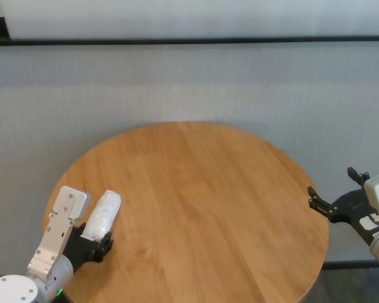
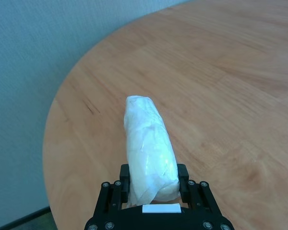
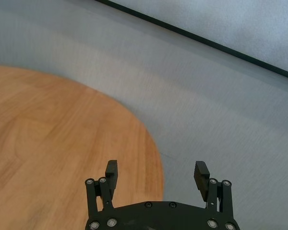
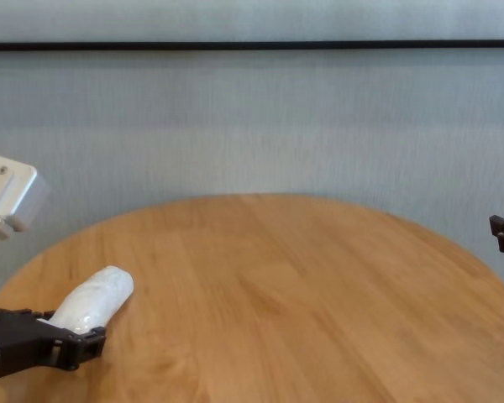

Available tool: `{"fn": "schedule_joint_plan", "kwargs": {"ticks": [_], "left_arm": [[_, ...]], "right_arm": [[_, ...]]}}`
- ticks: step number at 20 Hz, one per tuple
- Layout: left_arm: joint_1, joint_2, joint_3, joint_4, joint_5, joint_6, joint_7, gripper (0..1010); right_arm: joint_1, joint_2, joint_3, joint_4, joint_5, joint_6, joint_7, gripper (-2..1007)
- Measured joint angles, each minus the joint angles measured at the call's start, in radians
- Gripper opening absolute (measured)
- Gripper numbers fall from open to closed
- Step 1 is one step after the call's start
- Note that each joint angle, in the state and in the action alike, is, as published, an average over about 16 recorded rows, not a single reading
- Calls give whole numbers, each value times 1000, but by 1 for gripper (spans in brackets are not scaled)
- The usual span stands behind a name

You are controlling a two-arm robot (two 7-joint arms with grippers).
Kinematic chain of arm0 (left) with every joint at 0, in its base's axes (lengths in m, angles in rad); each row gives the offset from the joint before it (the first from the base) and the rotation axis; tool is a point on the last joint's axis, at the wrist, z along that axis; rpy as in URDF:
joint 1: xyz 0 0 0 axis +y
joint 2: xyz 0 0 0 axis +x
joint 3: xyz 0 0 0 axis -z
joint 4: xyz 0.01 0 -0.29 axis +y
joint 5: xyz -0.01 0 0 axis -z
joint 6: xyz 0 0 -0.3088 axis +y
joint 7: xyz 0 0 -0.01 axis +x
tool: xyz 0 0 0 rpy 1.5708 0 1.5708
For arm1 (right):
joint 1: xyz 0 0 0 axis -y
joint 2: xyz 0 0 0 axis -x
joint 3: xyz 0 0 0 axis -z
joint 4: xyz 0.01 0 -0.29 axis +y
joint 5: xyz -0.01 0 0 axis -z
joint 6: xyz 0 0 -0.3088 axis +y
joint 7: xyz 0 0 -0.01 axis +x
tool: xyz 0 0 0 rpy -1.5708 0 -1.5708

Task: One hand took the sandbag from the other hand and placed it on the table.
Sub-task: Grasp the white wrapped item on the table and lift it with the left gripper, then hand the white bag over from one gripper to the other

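Observation:
My left gripper (image 1: 96, 243), black with a small plain white sticker, is closing on the near end of the sandbag (image 1: 106, 216), a white oblong bag in clear shiny wrap. The bag lies on the left part of the round wooden table (image 1: 208, 202). In the left wrist view the sandbag (image 2: 149, 148) sticks out forward from between the fingers (image 2: 183, 177). The chest view shows the sandbag (image 4: 92, 306) angled to the right. My right gripper (image 1: 331, 183) is open and empty, just off the table's right edge; in the right wrist view (image 3: 156, 170) nothing is between its fingers.
A grey wall stands behind the table, with a dark strip (image 1: 189, 41) across it. The table's bare top (image 4: 302, 302) stretches between the two grippers.

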Motion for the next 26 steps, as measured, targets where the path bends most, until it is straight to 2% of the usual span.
{"fn": "schedule_joint_plan", "kwargs": {"ticks": [9, 22, 26], "left_arm": [[0, 0, 0, 0, 0, 0, 0, 573], [0, 0, 0, -1, 0, 0, -1, 555], [5, 6, -1, -10, 2, -4, -15, 555]], "right_arm": [[0, 0, 0, 0, 0, 0, 0, 1005], [0, 0, 0, 0, 0, 0, 0, 1005], [0, 0, 0, 0, 0, 0, 0, 1005]]}}
